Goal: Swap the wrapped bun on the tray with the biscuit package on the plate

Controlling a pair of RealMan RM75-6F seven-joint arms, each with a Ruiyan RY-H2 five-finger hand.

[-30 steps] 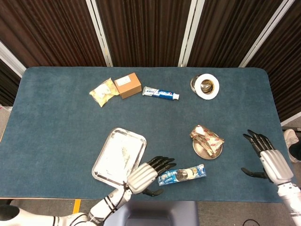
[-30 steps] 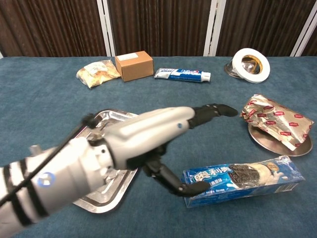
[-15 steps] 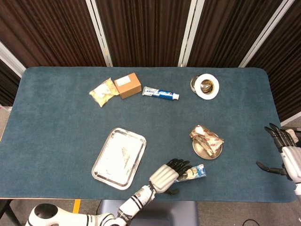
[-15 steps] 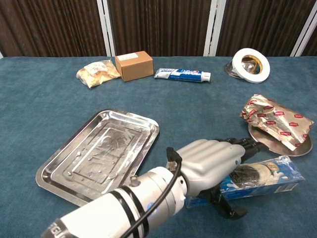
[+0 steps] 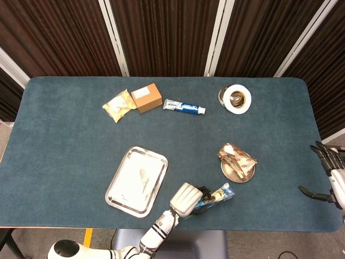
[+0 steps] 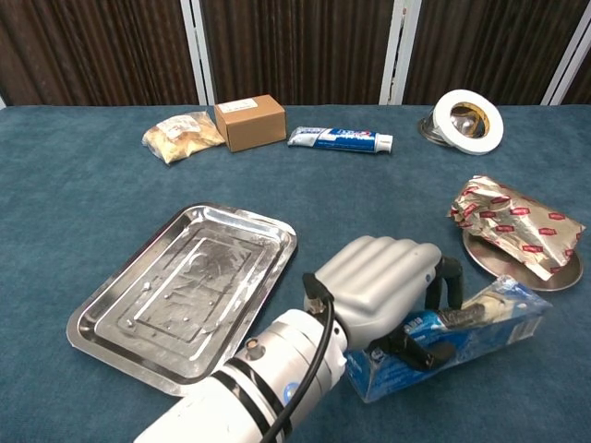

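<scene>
**Left robot hand grips biscuits**

At lower centre, the left robot hand (image 6: 383, 286) clasps the biscuit package (image 6: 462, 330), tilted off the surface (image 5: 64, 140) beside the tray (image 6: 138, 323). The wrapped bun (image 6: 514, 224) rests on the plate (image 6: 554, 274). The right robot hand (image 5: 333, 181), far right, is empty with spread fingers.

biscuit package (image 6: 462, 337): near end buried under left hand (image 6: 383, 286)
right hand (image 5: 333, 181): cut off at frame edge (head view only)

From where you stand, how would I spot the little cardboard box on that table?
Look to the far edge of the blue table, left of centre. There a row of three small things lies: a yellowish snack bag, the cardboard box, then a toothpaste tube. The box is the middle one, plain brown and square-cornered, with a pale label on top.
</scene>
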